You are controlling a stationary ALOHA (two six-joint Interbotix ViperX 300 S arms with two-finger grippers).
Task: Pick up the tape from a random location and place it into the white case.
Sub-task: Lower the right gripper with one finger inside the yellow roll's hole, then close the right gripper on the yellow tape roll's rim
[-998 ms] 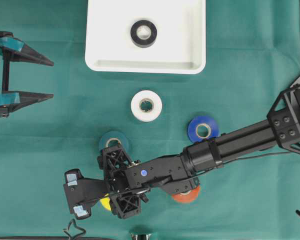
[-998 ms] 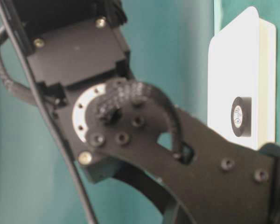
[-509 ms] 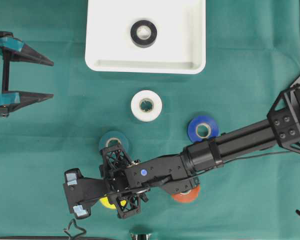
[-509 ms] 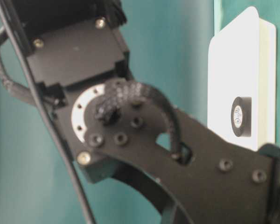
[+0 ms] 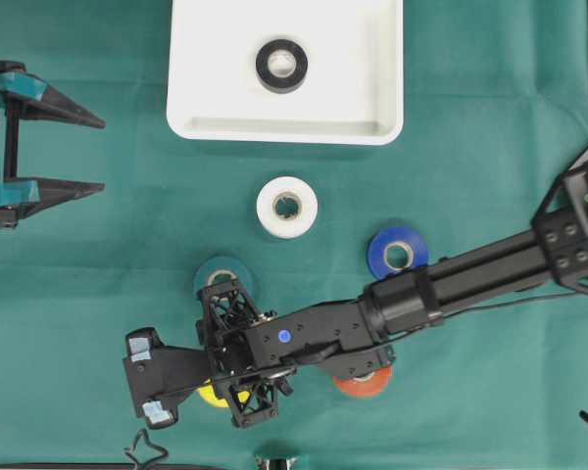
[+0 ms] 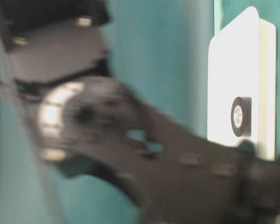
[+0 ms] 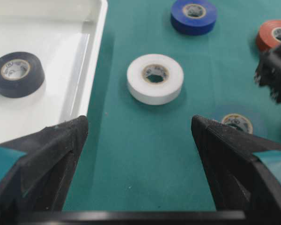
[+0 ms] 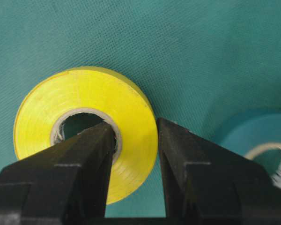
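Right hand [image 8: 133, 154] is gripping the yellow tape roll [image 8: 86, 126]: one finger is sitting inside the core, the other is pressing on the outer wall, clamping the roll's band between them. In the overhead view this roll [image 5: 210, 396] is lying at roughly 7 o'clock on the desk [image 5: 98, 294], mostly hidden under the right arm's wrist.

Left hand [image 5: 88, 152] is standing wide open at 9 o'clock, holding nothing; its two fingers [image 7: 42, 150] are framing bare green cloth in the left wrist view.

White case [image 5: 216, 59] is sitting at 12 o'clock, partly cut off by the top edge. A black tape roll [image 5: 281, 65] is lying flat inside it, near its middle.

White tape roll [image 5: 287, 207] is lying flat at the centre, just below the case but apart from it. Blue tape roll [image 5: 398, 254] is lying at 4 o'clock of the white one. Teal tape roll [image 5: 219, 275] is showing just above the right wrist. Orange-red tape roll [image 5: 365, 381] is partly covered by the right forearm.

Table-level view is blurred; only the case [image 6: 233, 70] and the black roll [image 6: 241, 116] are reading clearly
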